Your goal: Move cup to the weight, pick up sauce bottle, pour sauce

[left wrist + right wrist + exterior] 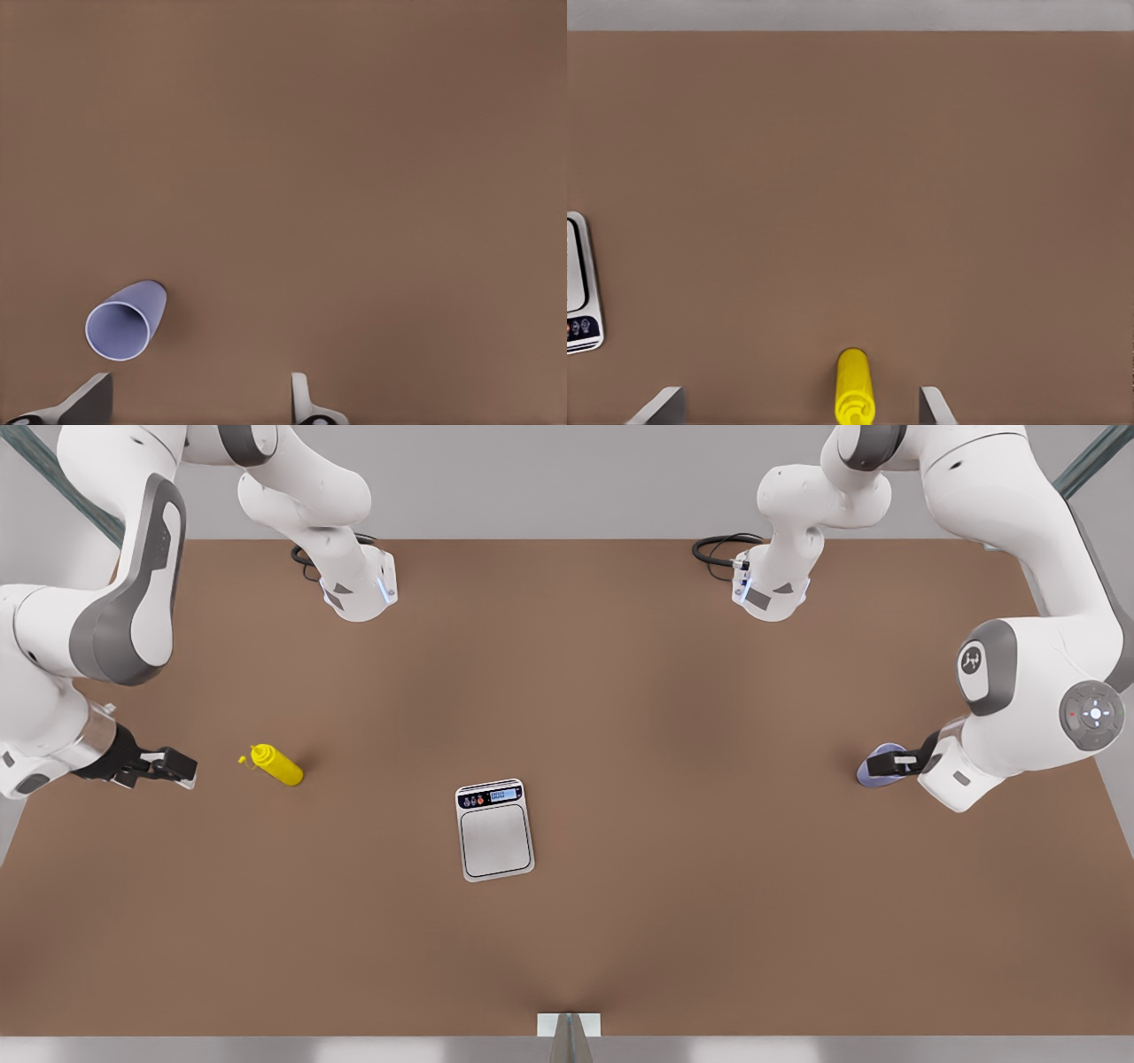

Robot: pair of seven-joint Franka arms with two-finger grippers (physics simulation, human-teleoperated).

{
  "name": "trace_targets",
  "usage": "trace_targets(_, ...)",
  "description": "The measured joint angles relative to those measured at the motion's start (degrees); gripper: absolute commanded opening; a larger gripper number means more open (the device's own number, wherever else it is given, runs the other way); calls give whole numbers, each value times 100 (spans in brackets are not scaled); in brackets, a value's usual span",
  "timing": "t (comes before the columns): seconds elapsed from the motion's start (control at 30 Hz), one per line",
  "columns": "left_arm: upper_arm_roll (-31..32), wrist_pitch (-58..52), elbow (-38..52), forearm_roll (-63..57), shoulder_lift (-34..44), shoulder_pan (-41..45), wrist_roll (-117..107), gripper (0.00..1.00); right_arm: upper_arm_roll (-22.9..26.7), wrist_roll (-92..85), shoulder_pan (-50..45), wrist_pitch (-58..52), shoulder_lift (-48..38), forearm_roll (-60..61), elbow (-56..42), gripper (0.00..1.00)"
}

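We count one cup (877, 765), one bottle (278, 764) and one scale (495, 830) on the brown table (673, 921); grey wall behind. Our left gripper (890, 763) sits spread by the cup, the right gripper (182, 769) spread near the bottle.

Yellow sauce bottle (278, 765), lavender cup (126, 321), silver-grey weight (495, 830)

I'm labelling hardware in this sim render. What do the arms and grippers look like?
Both arms have glossy white rounded shells with grey joint panels. The arm at the front view's right carries a round logo and a button disc. Black cables coil at each base. The left gripper and right gripper are black with pale grey fingers.
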State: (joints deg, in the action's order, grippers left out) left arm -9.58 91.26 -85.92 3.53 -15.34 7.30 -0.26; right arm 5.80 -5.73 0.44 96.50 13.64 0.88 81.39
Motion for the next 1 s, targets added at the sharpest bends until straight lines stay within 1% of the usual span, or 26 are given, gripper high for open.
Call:
trace_targets(0.07,-73,92,-164,-3,25,13,-1,100,-5,-24,4,0,8,-51,0,100)
trace_targets(0.23,-453,880,-1199,-11,219,-4,88,100,-71,74,-61,-152,-46,-79,9,100)
trace_targets(0.33,-690,1117,-1604,-14,222,-13,437,100,-61,4,11,-165,-63,-79,0,100)
trace_targets(0.4,-716,1311,-1766,-12,180,6,446,100,-62,2,-52,-158,-49,-88,0,100)
trace_targets(0.47,-841,1712,-2305,-14,324,-33,448,100,-62,2,-8,-141,-11,-47,0,100)
trace_targets(0.6,-857,2426,-3079,-13,490,-2,448,100,-61,2,-14,-149,8,-53,9,100)
trace_targets(0.63,-885,2834,-3388,-12,528,2,448,100,-61,2,-28,-149,16,-53,9,100)
trace_targets(0.87,-933,3528,-3523,-10,241,15,448,100,-62,-165,-33,-202,95,-53,59,100)
trace_targets(0.93,-975,3855,-3785,-9,241,-2,448,100,-61,-166,-51,-187,135,-61,62,100)
trace_targets(0.97,-976,3872,-3826,-10,233,1,448,98,-62,-165,-56,-185,161,-62,62,100)
trace_targets(1.0,-983,3881,-3852,-10,206,0,443,98,-61,-172,-51,-163,194,-70,53,100)
